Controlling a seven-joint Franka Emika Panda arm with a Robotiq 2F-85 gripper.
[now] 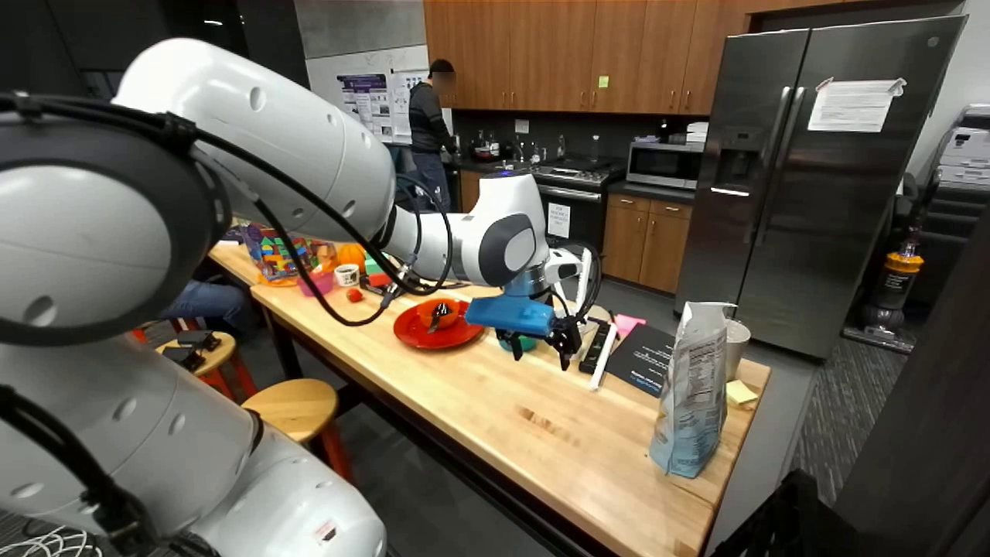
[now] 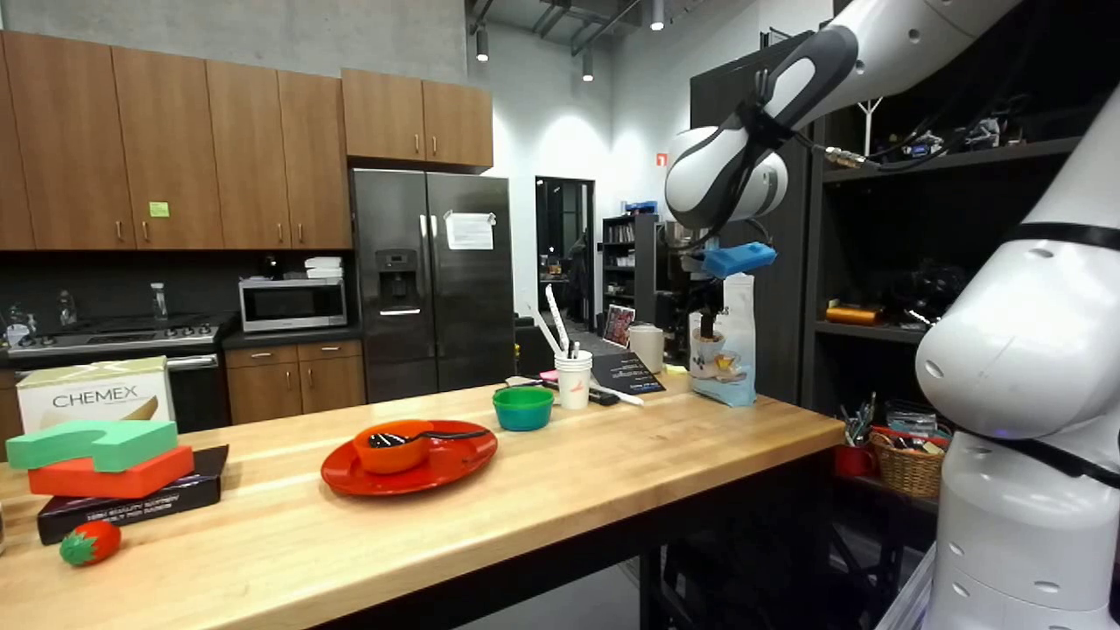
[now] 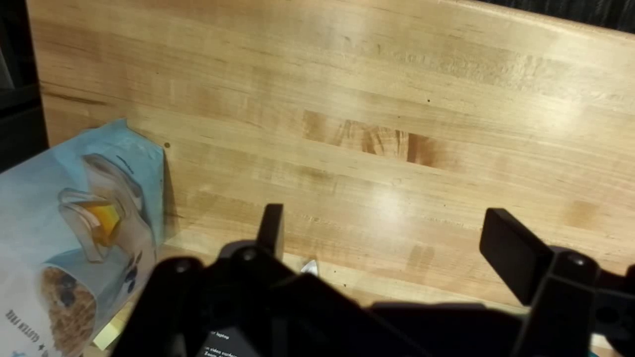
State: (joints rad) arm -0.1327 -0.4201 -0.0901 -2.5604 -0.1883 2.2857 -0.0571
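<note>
1. Counted farthest left in an exterior view: one CHEMEX box (image 2: pixel 96 394), then one green block (image 2: pixel 92 444) resting on one red block (image 2: pixel 114 479), stacked in turn on one black box (image 2: pixel 166 500).
2. Set just in front of that stack: one red toy strawberry (image 2: pixel 103 538) with one green cap.
3. Placed farther along the tabletop (image 2: pixel 577 459): one red plate (image 2: pixel 468 451), carrying one orange bowl (image 2: pixel 394 459), with one dark utensil (image 2: pixel 451 433) lying inside and jutting out over the rim.
4. Found right of the plate: one bowl shape (image 2: pixel 522 413), green above and teal below; cannot tell whether single or two nested.
5. Seen just beside it: one stack of white paper cups (image 2: pixel 574 385), with rims too small to count, holding several slim sticks (image 2: pixel 558 321).
6. Noted next, on the tabletop: one black strip (image 1: pixel 595 346), one white bar (image 1: pixel 604 358), one dark printed sheet (image 2: pixel 626 374) and one beige cup (image 2: pixel 647 350).
7. Counted above the tabletop: two fingers (image 3: pixel 513 253), spread wide, with wood showing between them in the wrist view; fitted above, one blue piece (image 2: pixel 739 260).
8. Standing upright near the tabletop's right end in both exterior views: one bag (image 2: pixel 733 346), near the fingers but apart from them, and at left in the wrist view.
9. Visible farthest right in an exterior view: one wicker basket (image 2: pixel 907 468), then one white robot arm (image 2: pixel 1019 516).
</note>
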